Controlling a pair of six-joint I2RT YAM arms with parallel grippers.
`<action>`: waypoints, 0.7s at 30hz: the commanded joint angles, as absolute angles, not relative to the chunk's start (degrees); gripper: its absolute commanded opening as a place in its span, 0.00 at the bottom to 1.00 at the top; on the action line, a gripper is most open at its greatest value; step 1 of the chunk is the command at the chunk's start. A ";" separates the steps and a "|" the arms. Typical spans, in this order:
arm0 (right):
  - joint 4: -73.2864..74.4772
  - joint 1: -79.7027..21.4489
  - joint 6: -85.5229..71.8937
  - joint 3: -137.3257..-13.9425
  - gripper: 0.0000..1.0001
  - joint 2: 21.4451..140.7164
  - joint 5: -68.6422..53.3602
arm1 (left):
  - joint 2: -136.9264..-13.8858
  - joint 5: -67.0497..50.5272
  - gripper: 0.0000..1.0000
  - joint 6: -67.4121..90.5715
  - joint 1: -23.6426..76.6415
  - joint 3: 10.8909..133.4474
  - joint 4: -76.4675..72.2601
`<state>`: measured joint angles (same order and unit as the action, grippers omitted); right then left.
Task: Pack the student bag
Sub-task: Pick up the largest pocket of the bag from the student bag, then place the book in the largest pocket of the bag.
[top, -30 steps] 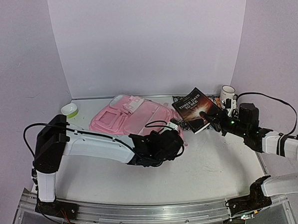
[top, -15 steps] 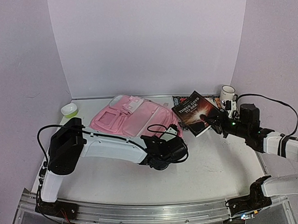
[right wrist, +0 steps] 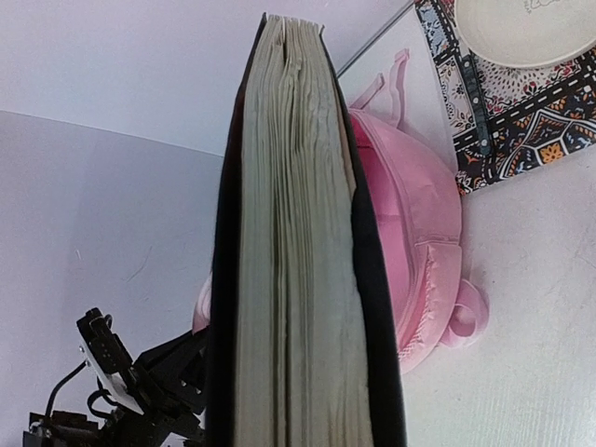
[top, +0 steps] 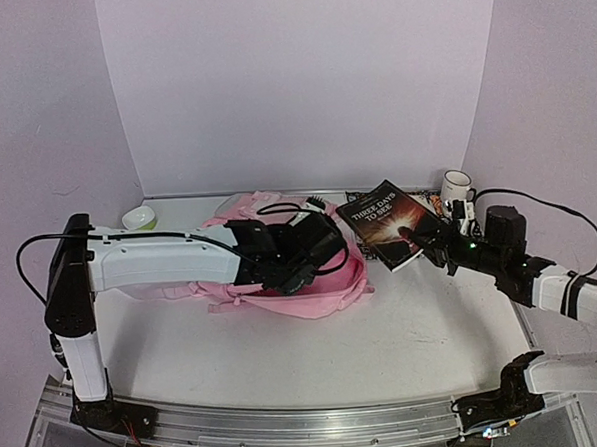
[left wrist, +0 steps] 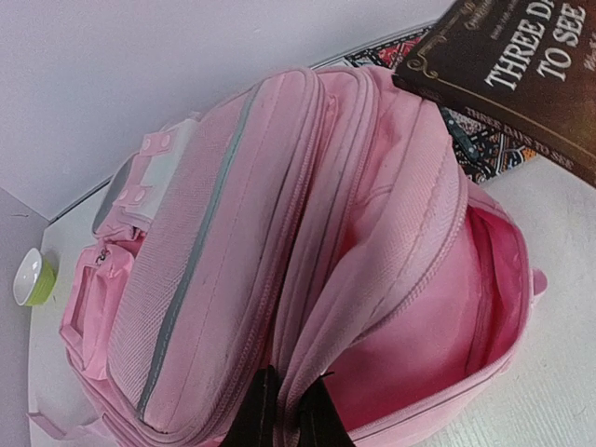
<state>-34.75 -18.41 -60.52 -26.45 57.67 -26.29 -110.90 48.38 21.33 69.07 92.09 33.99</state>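
A pale tabletop [top: 425, 337] is seen across the lower half of the overhead view. The student bag [top: 322, 297] is found left of centre in that view, lying on the tabletop and partly hidden under the left arm. In the left wrist view its main compartment is shown gaping toward the lower right of the frame, with the pink lining exposed. The paler front pocket is placed toward the upper left.

A dark book [top: 390, 219] titled "THREE DAYS TO SEE" is held tilted just right of centre in the overhead view, its cover turned upward. Its left corner is seen beside the bag's opening. A patterned mat [right wrist: 531, 130] is laid flat behind the book, in the upper right of the right wrist view.

The left pincer [left wrist: 287, 410] is seen at the bottom edge of the left wrist view, clamped on the fabric rim of the bag's opening. The right pincer [top: 414, 237] is closed on the book's lower edge.

A white mug [top: 456, 186] is stood at the right rear, and a small green bowl [top: 137, 218] at the left rear.
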 commanded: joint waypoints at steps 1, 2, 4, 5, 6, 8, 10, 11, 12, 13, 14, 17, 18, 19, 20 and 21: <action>-38.70 -18.45 -64.69 -24.89 0.00 55.51 -27.90 | -104.80 48.94 0.00 24.89 64.95 92.67 33.74; -38.67 -18.50 -65.29 -24.25 0.00 54.90 -27.19 | -104.29 48.00 0.00 25.56 64.29 92.64 33.65; -38.67 -18.54 -66.20 -23.34 0.00 53.92 -26.29 | -103.60 46.54 0.00 26.63 63.39 92.65 33.53; -38.73 -18.76 -66.65 -23.30 0.00 53.94 -26.38 | -103.40 46.27 0.00 26.80 63.23 92.68 33.43; -38.95 -18.97 -67.24 -23.36 0.00 54.14 -26.55 | -103.29 46.01 0.00 26.87 63.20 92.94 33.36; -40.04 -20.54 -68.05 -23.54 0.00 55.02 -26.63 | -103.52 45.62 0.00 26.97 63.14 93.77 33.31; -40.98 -22.96 -68.50 -23.54 0.00 55.76 -25.56 | -103.91 45.04 0.00 26.90 63.03 94.88 33.32; -41.49 -24.28 -68.74 -23.55 0.00 56.27 -24.66 | -103.96 44.83 0.00 27.00 62.98 95.34 33.27; -42.49 -25.87 -69.05 -23.47 0.00 56.87 -23.86 | -104.10 44.55 0.00 27.12 62.92 95.86 33.23; -44.14 -27.26 -69.33 -23.39 0.00 57.49 -23.31 | -104.21 44.18 0.00 27.04 62.85 96.19 33.15; -45.91 -28.48 -69.79 -23.49 0.00 58.19 -22.83 | -104.33 43.80 0.00 26.95 62.84 96.54 33.08; -48.30 -31.95 -69.99 -24.94 0.00 60.96 -21.54 | -104.26 42.63 0.00 26.94 62.83 96.73 32.79; -48.76 -32.79 -69.90 -25.62 0.00 61.97 -21.18 | -104.12 42.02 0.00 26.97 62.84 96.63 32.65; -49.48 -33.56 -69.88 -26.37 0.00 63.21 -20.85 | -104.01 41.41 0.00 26.98 62.84 96.43 32.44; -50.69 -34.19 -69.97 -27.01 0.00 64.48 -20.65 | -103.78 40.66 0.00 26.93 62.84 96.17 32.24; -51.71 -34.71 -70.09 -27.79 0.00 65.76 -20.54 | -103.51 39.90 0.00 26.89 62.82 95.90 31.96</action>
